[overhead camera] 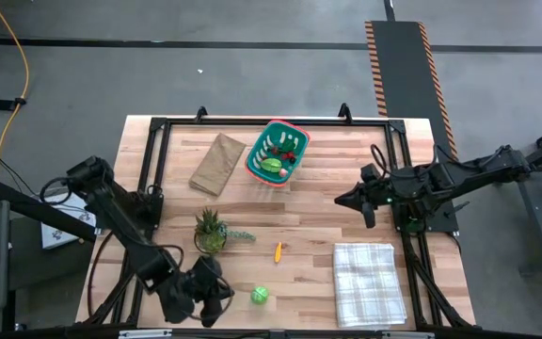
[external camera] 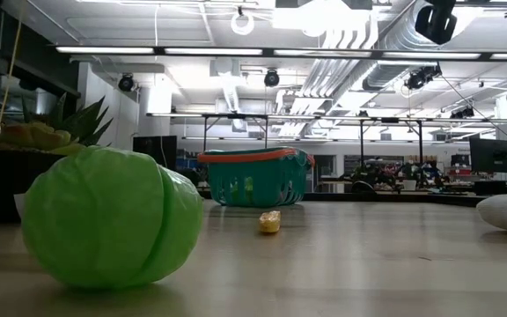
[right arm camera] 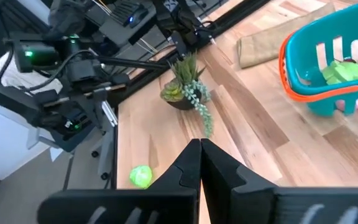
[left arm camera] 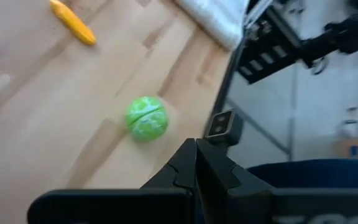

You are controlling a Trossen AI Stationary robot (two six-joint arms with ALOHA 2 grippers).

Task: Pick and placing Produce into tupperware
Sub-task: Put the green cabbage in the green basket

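Note:
A green toy cabbage (overhead camera: pixel 260 296) rests on the wood near the table's front edge; it fills the low view's left (external camera: pixel 111 217) and shows in both wrist views (left arm camera: pixel 146 117) (right arm camera: pixel 141 177). A yellow-orange produce piece (overhead camera: pixel 278 250) (left arm camera: pixel 72 22) lies farther in. The teal tupperware (overhead camera: pixel 277 153) with an orange rim stands at the far middle and holds several produce pieces (right arm camera: pixel 340 71). My left gripper (overhead camera: pixel 224 303) is shut, just left of the cabbage and apart from it. My right gripper (overhead camera: pixel 342 200) is shut, raised at the right.
A potted spiky plant (overhead camera: pixel 210 229) stands left of centre. A flat brown paper bag (overhead camera: pixel 217 162) lies left of the tupperware. A checked cloth (overhead camera: pixel 368 282) lies at the front right. A black frame (overhead camera: pixel 158 125) edges the table.

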